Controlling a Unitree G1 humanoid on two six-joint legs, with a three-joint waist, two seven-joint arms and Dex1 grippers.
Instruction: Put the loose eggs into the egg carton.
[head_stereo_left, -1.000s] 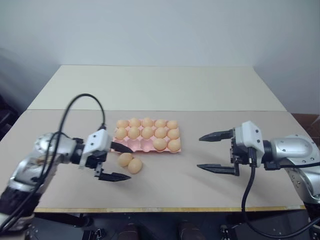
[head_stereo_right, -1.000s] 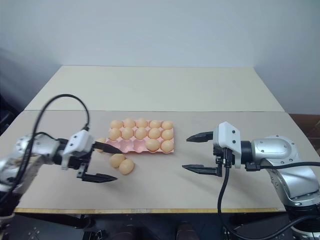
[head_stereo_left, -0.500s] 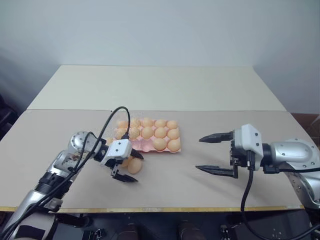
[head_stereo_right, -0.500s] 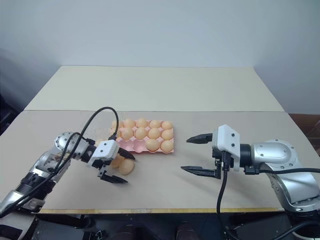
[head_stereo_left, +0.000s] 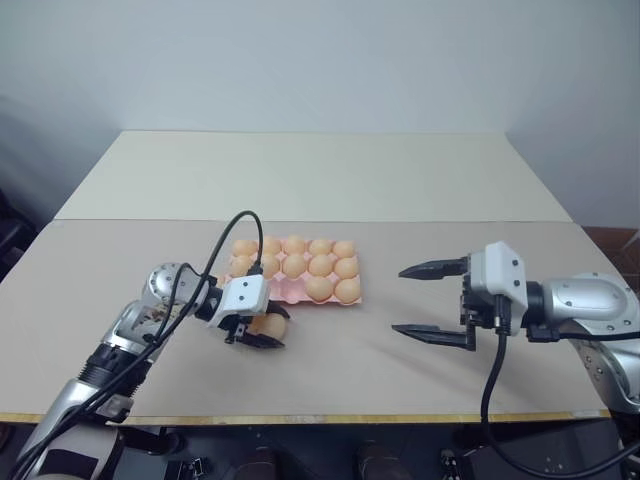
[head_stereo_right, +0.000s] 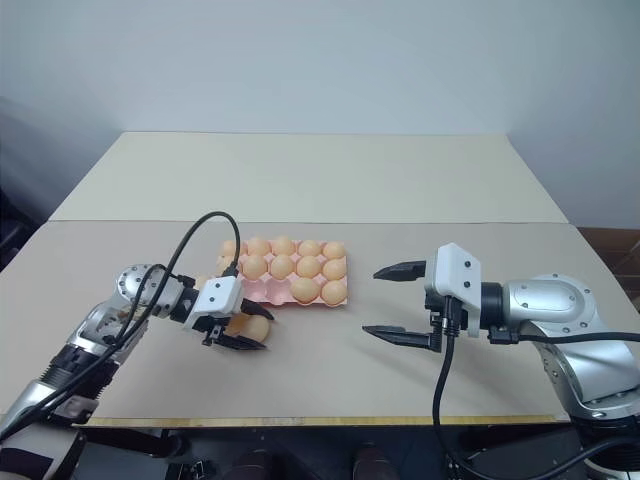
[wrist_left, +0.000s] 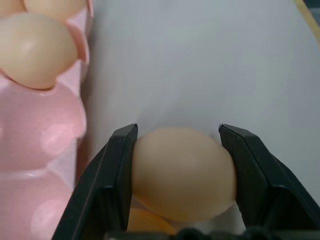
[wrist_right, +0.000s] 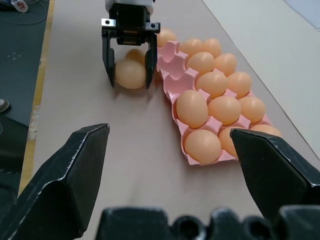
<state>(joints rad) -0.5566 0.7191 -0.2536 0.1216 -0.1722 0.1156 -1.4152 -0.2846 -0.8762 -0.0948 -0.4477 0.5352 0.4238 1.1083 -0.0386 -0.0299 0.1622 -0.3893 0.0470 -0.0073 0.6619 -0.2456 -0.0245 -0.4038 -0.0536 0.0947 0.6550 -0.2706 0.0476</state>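
Beige tabletop (head_stereo_left: 420, 380): your left gripper (head_stereo_left: 262, 330) clamps one loose egg (wrist_left: 182, 172) on the table, just beside the egg carton (wrist_right: 172, 90); your right gripper (head_stereo_left: 432, 300) hangs spread wide, well apart.

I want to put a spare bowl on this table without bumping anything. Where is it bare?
The far, paler half of the table behind the egg carton is bare, and so is the strip between the carton and the right pincer. It is crowded at the carton's near-left corner, where the left pincer grips a loose egg.
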